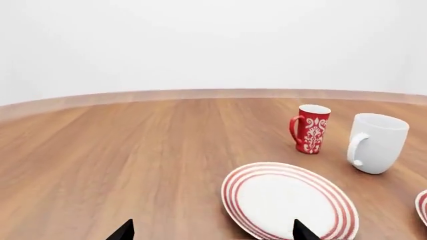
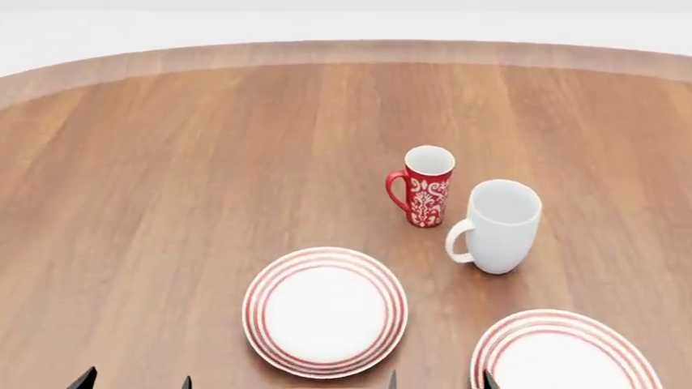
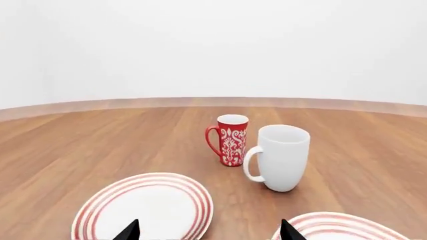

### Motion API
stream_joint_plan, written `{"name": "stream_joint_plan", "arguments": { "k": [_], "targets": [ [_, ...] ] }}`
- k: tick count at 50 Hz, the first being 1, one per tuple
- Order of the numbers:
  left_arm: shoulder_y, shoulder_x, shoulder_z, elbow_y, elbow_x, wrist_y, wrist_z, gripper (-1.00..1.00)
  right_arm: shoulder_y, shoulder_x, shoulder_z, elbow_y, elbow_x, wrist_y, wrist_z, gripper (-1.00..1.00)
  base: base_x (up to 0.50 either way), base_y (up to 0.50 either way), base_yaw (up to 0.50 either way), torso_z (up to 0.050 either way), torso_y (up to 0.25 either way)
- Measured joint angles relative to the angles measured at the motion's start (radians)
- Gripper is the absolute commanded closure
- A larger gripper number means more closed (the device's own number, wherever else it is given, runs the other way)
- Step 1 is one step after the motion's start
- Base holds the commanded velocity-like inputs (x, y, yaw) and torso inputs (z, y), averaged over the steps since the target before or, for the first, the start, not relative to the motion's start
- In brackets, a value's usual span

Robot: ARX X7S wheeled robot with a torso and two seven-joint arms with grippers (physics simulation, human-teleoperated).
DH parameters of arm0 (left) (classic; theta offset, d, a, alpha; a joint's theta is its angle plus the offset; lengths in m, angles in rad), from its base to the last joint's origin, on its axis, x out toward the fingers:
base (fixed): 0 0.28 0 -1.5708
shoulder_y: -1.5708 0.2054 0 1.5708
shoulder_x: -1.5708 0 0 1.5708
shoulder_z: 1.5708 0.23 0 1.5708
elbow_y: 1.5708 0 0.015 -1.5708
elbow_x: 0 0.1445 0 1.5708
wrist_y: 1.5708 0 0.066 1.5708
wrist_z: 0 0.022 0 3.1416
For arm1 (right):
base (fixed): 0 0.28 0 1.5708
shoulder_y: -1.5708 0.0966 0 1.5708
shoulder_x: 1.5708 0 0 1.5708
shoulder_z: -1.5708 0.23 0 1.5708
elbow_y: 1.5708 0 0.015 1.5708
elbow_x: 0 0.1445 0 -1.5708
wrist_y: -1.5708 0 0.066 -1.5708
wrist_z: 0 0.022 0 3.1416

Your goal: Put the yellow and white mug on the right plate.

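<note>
The yellow and white mug is in none of the views. The right plate (image 2: 562, 356), white with red rings, lies at the table's near right; it also shows in the right wrist view (image 3: 340, 226) and as a sliver in the left wrist view (image 1: 422, 205). My left gripper (image 2: 135, 383) is open and empty at the near left, with only its fingertips (image 1: 123, 231) showing. My right gripper (image 2: 440, 382) is open and empty, between the two plates. Its fingertips (image 3: 288, 231) stand wide apart.
A look-alike left plate (image 2: 324, 312) lies near centre. A slim red patterned mug (image 2: 427, 186) and a taller all-white mug (image 2: 500, 227) stand upright behind the plates, close together. The wooden table (image 2: 162, 178) ends in a curved far edge.
</note>
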Motion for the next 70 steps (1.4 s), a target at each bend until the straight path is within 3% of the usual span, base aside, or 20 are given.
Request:
{"name": "stream_joint_plan", "arguments": {
  "k": [18, 28, 50, 70],
  "targets": [
    [-0.003, -0.01, 0.011, -0.004, -0.012, 0.003, -0.009, -1.0, 0.0, 0.022, -0.015, -0.016, 0.001, 0.003, 0.007, -1.0, 0.03, 0.0, 0.0, 0.0, 0.0],
    [-0.004, -0.015, 0.015, -0.004, -0.019, 0.005, -0.014, -1.0, 0.002, 0.089, 0.004, -0.076, 0.04, 0.052, -0.028, -1.0, 0.0, 0.0, 0.0, 0.0, 0.0],
    [-0.005, -0.029, 0.024, 0.008, -0.032, 0.001, -0.027, -1.0, -0.036, 0.347, 0.045, -0.232, 0.287, 0.136, -0.342, -1.0, 0.0, 0.0, 0.0, 0.0, 0.0],
    [-0.011, -0.038, 0.033, 0.005, -0.042, 0.0, -0.036, -1.0, -0.125, 0.492, -0.002, -0.242, 0.372, 0.14, -0.58, -1.0, 0.0, 0.0, 0.0, 0.0, 0.0]
  ]
}}
